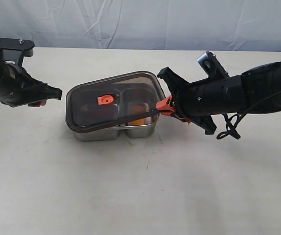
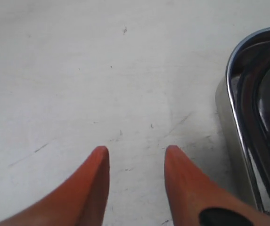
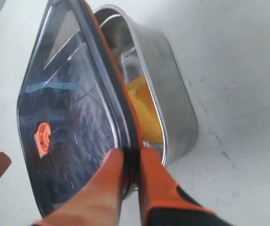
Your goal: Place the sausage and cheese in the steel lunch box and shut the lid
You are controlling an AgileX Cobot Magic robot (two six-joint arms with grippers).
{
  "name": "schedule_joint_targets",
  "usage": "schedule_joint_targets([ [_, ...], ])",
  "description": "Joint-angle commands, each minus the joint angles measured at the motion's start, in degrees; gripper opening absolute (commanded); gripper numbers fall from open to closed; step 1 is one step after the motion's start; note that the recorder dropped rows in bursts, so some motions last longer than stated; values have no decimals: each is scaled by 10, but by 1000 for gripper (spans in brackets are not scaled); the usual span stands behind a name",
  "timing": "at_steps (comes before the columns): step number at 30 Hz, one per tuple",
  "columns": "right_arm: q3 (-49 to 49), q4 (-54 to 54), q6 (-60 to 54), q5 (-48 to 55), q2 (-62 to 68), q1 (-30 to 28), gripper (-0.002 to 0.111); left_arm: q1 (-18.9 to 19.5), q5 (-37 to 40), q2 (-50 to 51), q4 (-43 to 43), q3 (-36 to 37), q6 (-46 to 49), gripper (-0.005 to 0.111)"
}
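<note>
The exterior camera sits raised and tilted down, farthest off, with the shiny rectangular steel lunch box [image 1: 101,134] mid-frame. The left wrist camera faces down beside the box, catching only its rounded corner. The right wrist camera is closest, looking along the dark translucent lid [image 3: 69,108] over the box. All three share the box.

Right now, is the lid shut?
Not shut. The lid sits tilted over the steel lunch box, one edge raised in the right tool.

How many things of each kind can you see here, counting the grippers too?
Steel lunch box: 1
Lid: 1
Cheese: 1
Grippers: 2 (left gripper, right gripper)
Total: 5
</note>
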Motion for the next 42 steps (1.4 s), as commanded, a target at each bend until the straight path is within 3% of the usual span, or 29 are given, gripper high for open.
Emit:
schedule_joint_targets([
  [1,1,-11,-6,-23,-4,-1,-1,2,-27,2,-11,1,1,38],
  [16,1,-11,4,-17,-4,-1,0,2,-36,2,-36,1,2,38],
  [23,1,-11,18,4,11,-1,37,2,-36,2,-36,1,2,38],
  [35,1,-38,19,-5,-1,-2,38,2,6,0,-36,1,8,37],
  [38,1,-45,19,-34,-16,-2,38,2,24,-13,-36,1,8,26],
  [42,1,-57,19,-80,-36,-2,38,2,77,-45,-41,1,10,0],
])
